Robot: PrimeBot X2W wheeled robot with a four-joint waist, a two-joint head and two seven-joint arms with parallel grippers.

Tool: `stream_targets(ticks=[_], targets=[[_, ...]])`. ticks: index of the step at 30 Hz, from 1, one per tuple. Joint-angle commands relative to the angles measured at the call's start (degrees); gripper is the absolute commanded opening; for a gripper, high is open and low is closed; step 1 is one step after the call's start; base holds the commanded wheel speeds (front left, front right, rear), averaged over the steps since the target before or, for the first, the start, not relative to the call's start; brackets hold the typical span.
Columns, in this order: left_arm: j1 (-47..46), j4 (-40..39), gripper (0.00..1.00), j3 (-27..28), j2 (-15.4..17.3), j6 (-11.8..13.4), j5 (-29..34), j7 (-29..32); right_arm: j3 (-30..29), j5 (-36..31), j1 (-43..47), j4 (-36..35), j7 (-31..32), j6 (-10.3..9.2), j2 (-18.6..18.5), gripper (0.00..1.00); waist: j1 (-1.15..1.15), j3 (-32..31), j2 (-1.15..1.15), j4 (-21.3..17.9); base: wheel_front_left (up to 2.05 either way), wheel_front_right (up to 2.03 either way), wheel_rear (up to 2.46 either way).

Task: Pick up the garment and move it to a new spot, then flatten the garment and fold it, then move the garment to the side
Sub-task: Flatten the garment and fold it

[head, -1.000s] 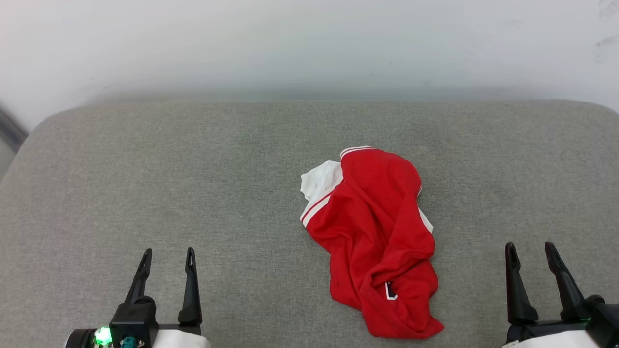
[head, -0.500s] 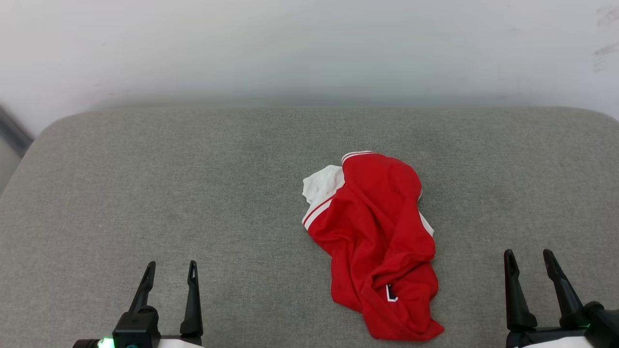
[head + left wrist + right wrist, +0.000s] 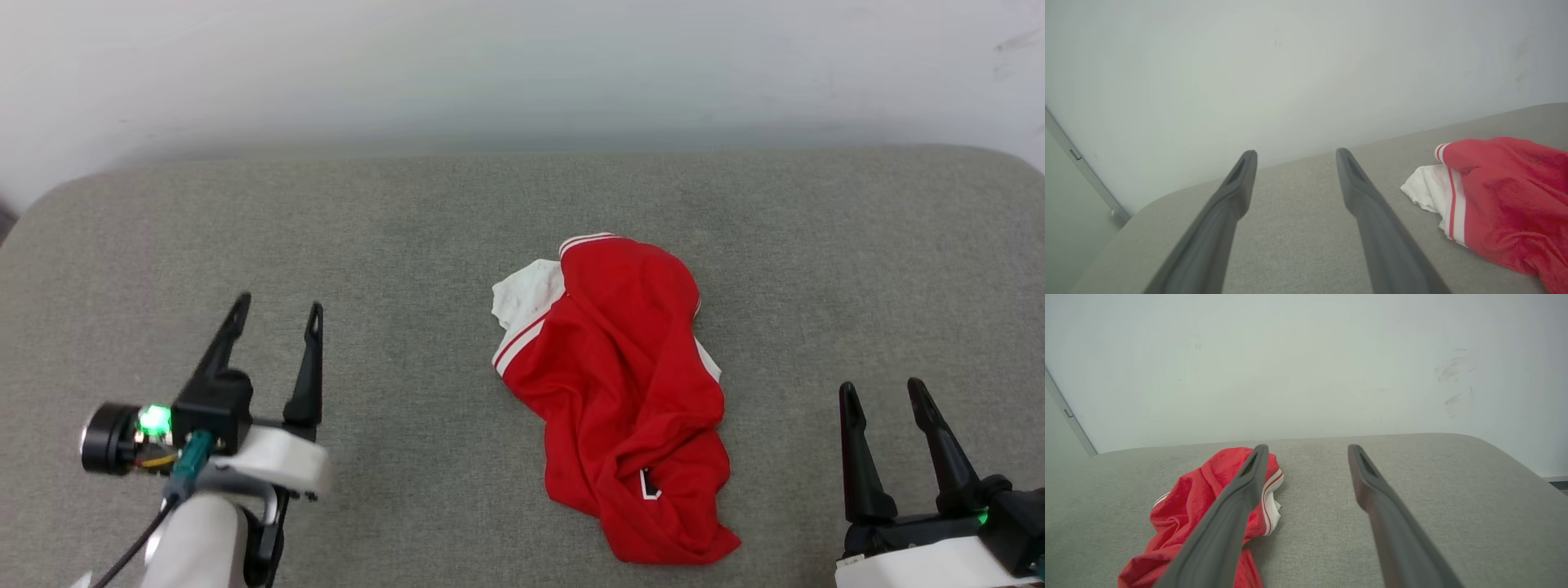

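A crumpled red shirt [image 3: 629,400] lies on a grey, fabric-covered surface [image 3: 392,237], a little right of the middle in the head view. It is bunched into a long heap running from far to near. A white sleeve [image 3: 531,298] with red-and-white striped trim sticks out at the heap's far left. A small scrap of black print [image 3: 649,486] outlined in white peeks from a fold close to the near end. A plain pale wall [image 3: 522,65] rises behind the surface.

The left gripper [image 3: 279,304] is at the lower left, over bare fabric and well apart from the shirt. Its jaws are spread with nothing between them. A green light [image 3: 151,419] glows on its wrist. The right gripper [image 3: 882,387] is at the lower right, near the shirt's near end but not touching it. Its jaws are likewise spread and empty.

In the left wrist view the shirt lies off to the right of the jaws. In the right wrist view it lies to the left, partly hidden behind one jaw.
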Motion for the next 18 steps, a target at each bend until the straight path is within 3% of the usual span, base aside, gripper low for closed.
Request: stream_targets(ticks=[1,4,5,12,18], targets=[[-2.3,0.7,1.0,-0.2,0.3,-0.4,0.1,-0.1,0.2,0.0,-0.9,-0.4,-0.1,-0.04,0.1,1.0,0.0,0.9,0.0,-0.6,0.0,0.0,0.0],[-8.9,3.8,1.0,-1.3,1.6,-1.7,0.5,0.6,0.4,-0.5,-1.9,-0.8,-0.1,-0.04,0.1,1.0,0.0,2.2,0.0,-1.2,0.0,0.0,0.0],[-15.7,6.1,1.0,-3.1,2.2,-3.0,0.4,3.5,0.5,-0.6,-2.9,-1.5,-0.1,-0.03,0.1,1.0,0.0,3.9,0.0,-1.8,0.0,0.0,0.0],[-31.1,10.0,1.0,-10.5,4.4,-4.8,-2.2,13.6,0.5,-0.7,-5.6,-2.9,-0.1,-0.03,0.1,1.0,0.0,8.0,0.0,-2.8,0.0,0.0,0.0],[-41.9,12.6,1.0,-22.6,7.0,-4.8,-11.6,25.0,1.2,-0.9,-7.5,-3.6,-0.1,-0.04,0.1,1.0,0.0,10.7,0.0,-3.8,0.0,0.0,0.0]])
